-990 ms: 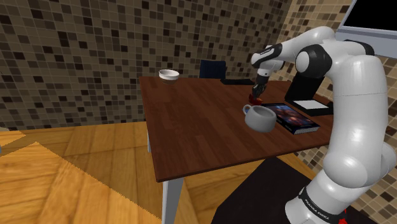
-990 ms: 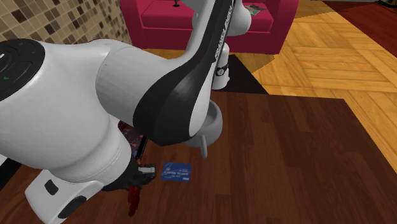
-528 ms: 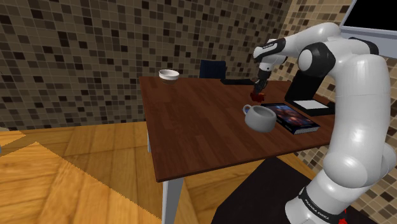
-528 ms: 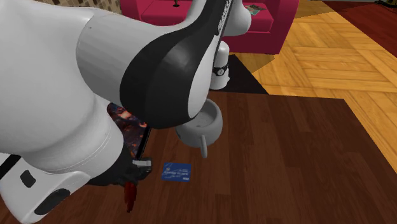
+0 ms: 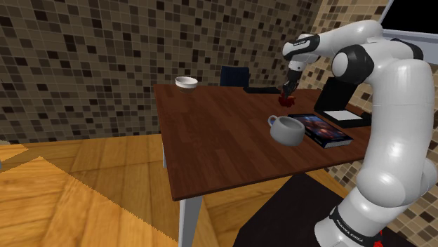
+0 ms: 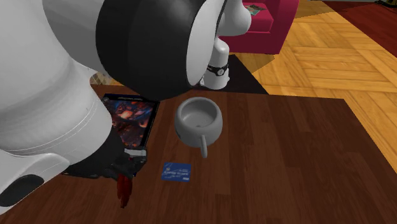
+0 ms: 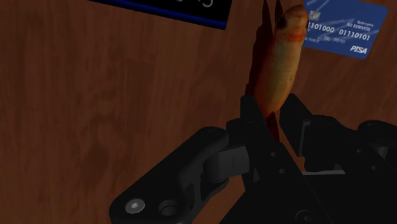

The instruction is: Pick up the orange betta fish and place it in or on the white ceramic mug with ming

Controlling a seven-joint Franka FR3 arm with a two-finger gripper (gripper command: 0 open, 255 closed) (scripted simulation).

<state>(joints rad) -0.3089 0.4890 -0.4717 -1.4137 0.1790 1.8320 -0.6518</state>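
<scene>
Fish (image 7: 280, 63): pinched in our gripper's (image 7: 272, 121) jaws, clear of the table (image 5: 210, 140). Mug (image 6: 198, 119), by the table's edge, empty; carry and drop remain.

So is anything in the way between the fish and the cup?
Nothing visible is. The gripper holds the fish up off the table, the mug stands open and empty, and the blue card between them lies flat.

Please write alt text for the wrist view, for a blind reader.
The black gripper clasps an orange fish with dark red fins above a brown wooden table. A blue card lies on the table beyond the fish.
</scene>
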